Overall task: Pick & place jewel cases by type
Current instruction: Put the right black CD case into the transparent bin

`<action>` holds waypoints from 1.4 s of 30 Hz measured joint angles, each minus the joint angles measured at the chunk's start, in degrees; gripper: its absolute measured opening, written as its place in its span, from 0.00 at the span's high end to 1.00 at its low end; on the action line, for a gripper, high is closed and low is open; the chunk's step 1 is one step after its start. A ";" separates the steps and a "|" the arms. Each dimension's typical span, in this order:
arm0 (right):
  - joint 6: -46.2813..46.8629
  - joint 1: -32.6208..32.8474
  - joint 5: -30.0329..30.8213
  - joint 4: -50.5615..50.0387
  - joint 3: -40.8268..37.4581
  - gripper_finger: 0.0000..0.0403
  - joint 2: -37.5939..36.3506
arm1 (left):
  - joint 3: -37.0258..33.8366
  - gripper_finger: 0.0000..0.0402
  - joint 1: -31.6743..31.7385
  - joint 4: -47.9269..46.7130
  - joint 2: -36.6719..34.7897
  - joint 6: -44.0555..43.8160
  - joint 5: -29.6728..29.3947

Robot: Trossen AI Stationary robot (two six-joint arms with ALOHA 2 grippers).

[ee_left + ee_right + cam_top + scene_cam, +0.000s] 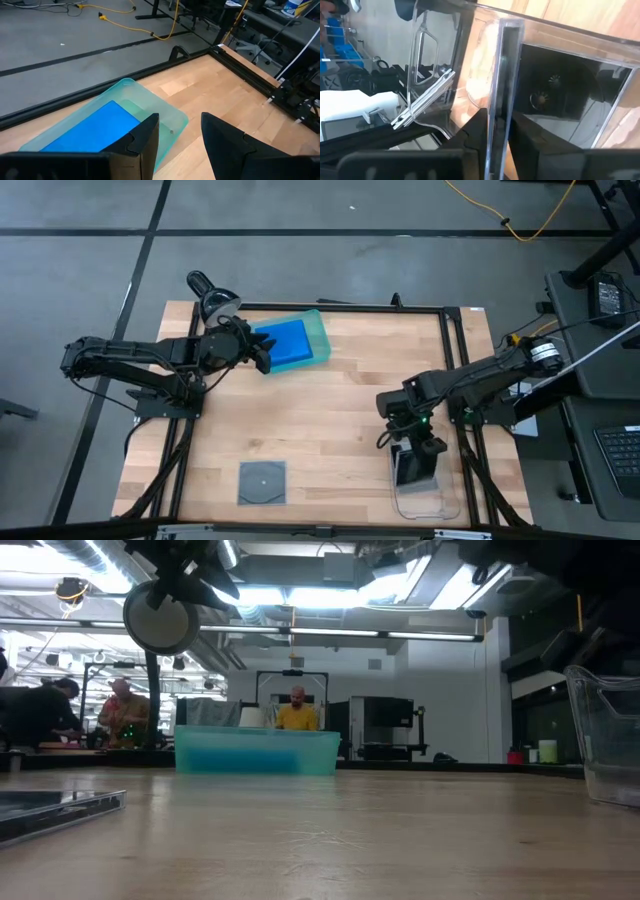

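Note:
A bright blue jewel case [287, 343] lies flat in the translucent green tray [318, 330] at the table's far side. My left gripper [180, 122] hovers part open high above that tray's left end, with nothing between its fingers. A grey-clear square jewel case [262, 482] lies flat on the table near the front edge. Another grey-clear case [413, 465] with a dark inside sits in the clear plastic tray [440, 502] at the front right. My right gripper [420, 442] reaches down into that tray and is shut on this case. My right gripper has one thin clear edge [497, 107] of the grey-clear jewel case between its two fingers [475, 137]. The fingers come slanting down from above and lie across that edge. The case stands tilted inside the clear tray, its dark face [560, 95] showing; its lower end is hidden.
Black frame rails [452, 350] run along the table's edges. Bare wood [340, 420] lies between the two trays. In the low view the green tray [258, 752] stands at the back and the clear tray's wall [605, 740] at the right; people show in the room behind.

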 joint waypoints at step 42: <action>4.45 1.65 14.78 -3.11 0.00 0.52 0.26 | 0.00 0.65 -0.01 -0.15 0.00 2.01 2.49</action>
